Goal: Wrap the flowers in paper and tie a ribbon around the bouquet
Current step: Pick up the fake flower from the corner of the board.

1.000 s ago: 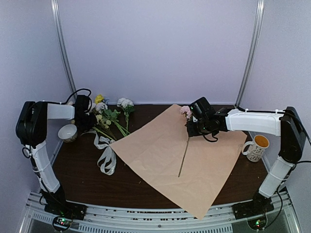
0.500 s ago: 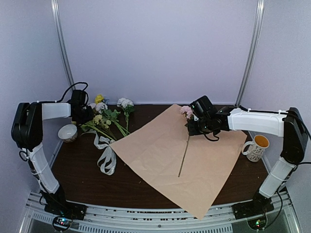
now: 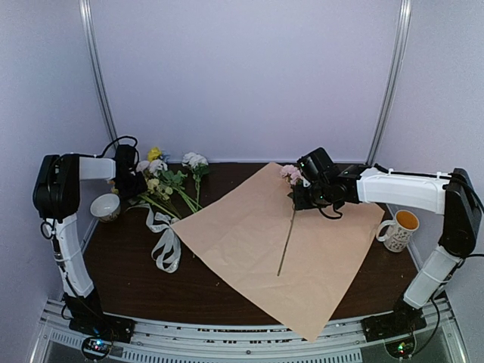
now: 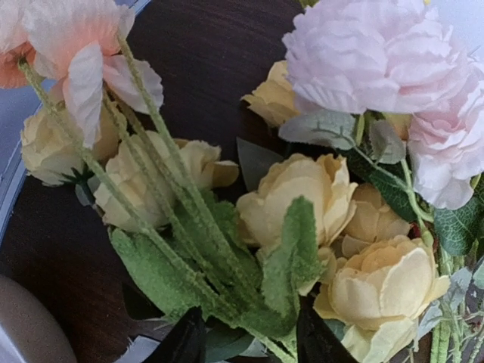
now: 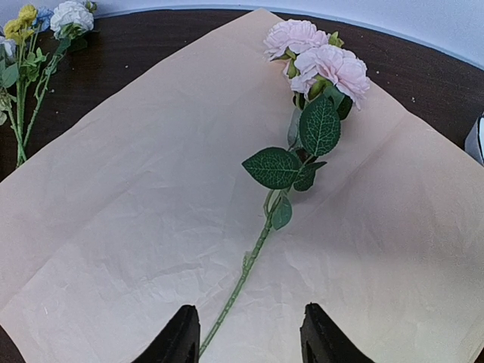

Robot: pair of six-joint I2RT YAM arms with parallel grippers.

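Progress early: one pink flower (image 5: 272, 168) lies on the paper (image 5: 136, 227) below the parted right jaws; we see the other flowers (image 4: 302, 204) at the parted left jaws, ribbon (image 3: 166, 249) loose nearby

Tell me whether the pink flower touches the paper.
Touching. The right wrist view shows the pink flower lying flat on the paper, stem and blooms resting on it.

Dark brown wood table (image 3: 136, 280), matte top. Plain pale lilac walls (image 3: 249, 76) at back + both sides. Two slim metal poles (image 3: 97, 76) up back corners, L + R. Aluminium rail (image 3: 189, 338) along near edge. Soft, even light.
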